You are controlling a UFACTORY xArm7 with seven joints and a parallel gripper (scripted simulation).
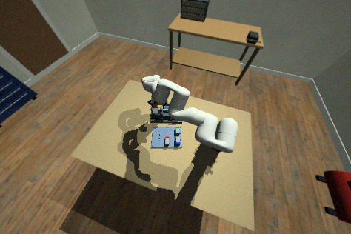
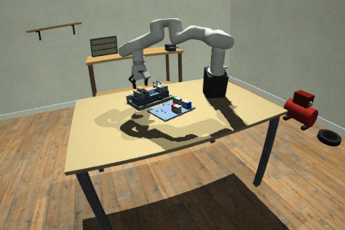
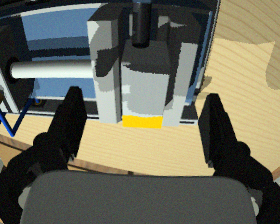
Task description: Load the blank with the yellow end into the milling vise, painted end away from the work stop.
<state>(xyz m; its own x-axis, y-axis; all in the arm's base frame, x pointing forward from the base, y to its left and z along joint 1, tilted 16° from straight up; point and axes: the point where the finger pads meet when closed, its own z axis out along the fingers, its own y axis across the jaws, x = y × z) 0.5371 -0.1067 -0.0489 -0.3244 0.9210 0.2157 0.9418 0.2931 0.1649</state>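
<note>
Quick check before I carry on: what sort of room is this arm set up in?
Most likely a small workshop room. A milling vise and a blue infeed plate with blanks sit on a wooden table, and a red motor-like machine stands beside it on plank flooring.

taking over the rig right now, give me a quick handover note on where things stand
Gripper: open and empty, hanging over the vise.
Yellow-end blank: lying in the vise between the jaws, yellow end towards the wrist camera, far end by the dark work stop.
Other blanks: red-end, green-end and blue-end lie on the blue infeed plate.
Done: blank placed and let go.
Left: check that it sits tight against the fixed jaw and the stop; the frames cannot settle that. Then lift the arm away.
</note>
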